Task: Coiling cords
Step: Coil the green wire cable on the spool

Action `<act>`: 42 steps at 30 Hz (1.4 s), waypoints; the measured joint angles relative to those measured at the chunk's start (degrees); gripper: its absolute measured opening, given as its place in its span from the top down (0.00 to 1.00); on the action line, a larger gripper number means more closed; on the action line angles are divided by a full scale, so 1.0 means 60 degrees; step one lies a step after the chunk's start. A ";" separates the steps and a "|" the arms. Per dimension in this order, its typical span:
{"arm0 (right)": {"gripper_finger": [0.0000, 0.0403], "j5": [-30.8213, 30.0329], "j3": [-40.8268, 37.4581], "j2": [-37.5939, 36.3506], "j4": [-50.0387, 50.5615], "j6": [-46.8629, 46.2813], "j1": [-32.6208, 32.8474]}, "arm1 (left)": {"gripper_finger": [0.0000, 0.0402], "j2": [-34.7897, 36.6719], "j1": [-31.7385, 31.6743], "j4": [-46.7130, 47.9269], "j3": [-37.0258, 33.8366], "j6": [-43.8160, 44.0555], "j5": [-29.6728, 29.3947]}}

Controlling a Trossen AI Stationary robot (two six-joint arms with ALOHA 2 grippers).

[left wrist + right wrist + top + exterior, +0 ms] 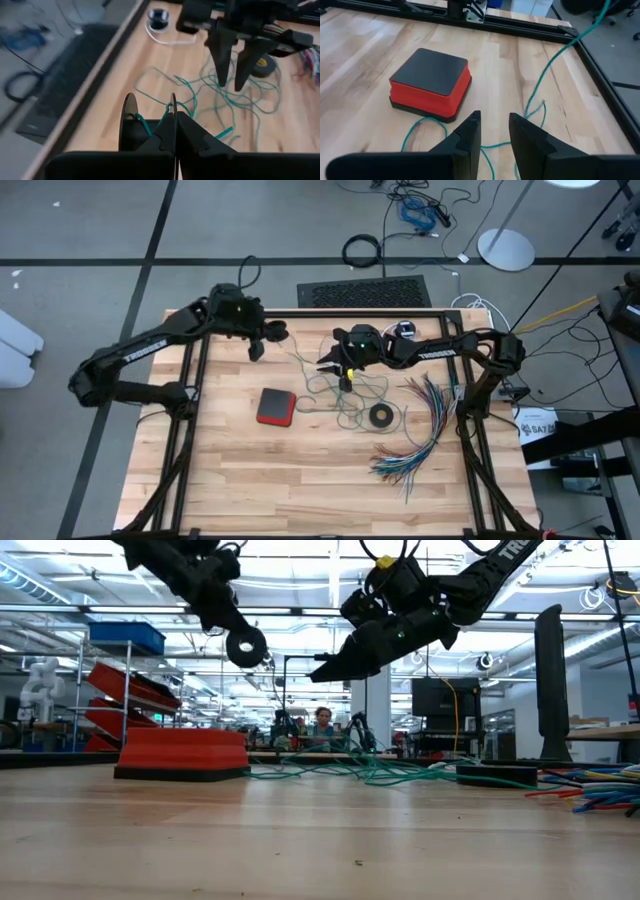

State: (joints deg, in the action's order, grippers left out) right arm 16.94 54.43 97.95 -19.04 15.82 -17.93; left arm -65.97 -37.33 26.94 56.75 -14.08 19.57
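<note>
Pinching the teal cord with left hand clamped, lifted slightly left of centre over the desk. Hovering right hand, fingers apart, empty. Looks light, limp, tangle-prone; best gripped near a free end.

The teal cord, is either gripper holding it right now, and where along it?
Left gripper is shut on the teal cord near one end; right gripper holds nothing.

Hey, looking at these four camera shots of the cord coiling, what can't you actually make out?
- White cord: left wrist view, its far end is cut off by the other arm.
- Teal-green cord: left wrist view, the stretch at the left gripper is hidden behind the shut fingers.
- Multicoloured wires: low view, cut off by the edge.
</note>
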 joint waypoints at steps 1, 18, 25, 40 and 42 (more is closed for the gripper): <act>0.78 -0.0017 0.0000 0.0000 -0.0022 0.0042 0.0007 | 1.00 0.0121 0.0038 0.0003 0.0000 -0.0063 -0.0132; 0.78 -0.0296 0.0000 0.0000 -0.0507 0.0226 0.0002 | 1.00 0.0313 0.1826 -0.2628 -0.1469 -0.3055 0.0563; 0.78 -0.0268 0.0000 0.0000 -0.0213 0.0470 0.0000 | 1.00 0.0313 0.1873 -0.4866 -0.2443 -0.3227 -0.0045; 0.78 -0.1541 0.0000 0.0000 -0.0011 0.0712 -0.0169 | 1.00 0.0313 0.1906 -1.1958 -0.5684 -0.0424 -0.3004; 0.78 -0.1799 0.0000 -0.0004 -0.0087 0.0863 -0.0124 | 1.00 0.0313 0.1977 -1.2474 -0.6028 -0.0418 -0.2476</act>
State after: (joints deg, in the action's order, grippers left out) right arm 6.15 54.43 97.93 -19.57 21.00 -18.68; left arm -64.10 -25.47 -47.90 20.58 -16.59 4.72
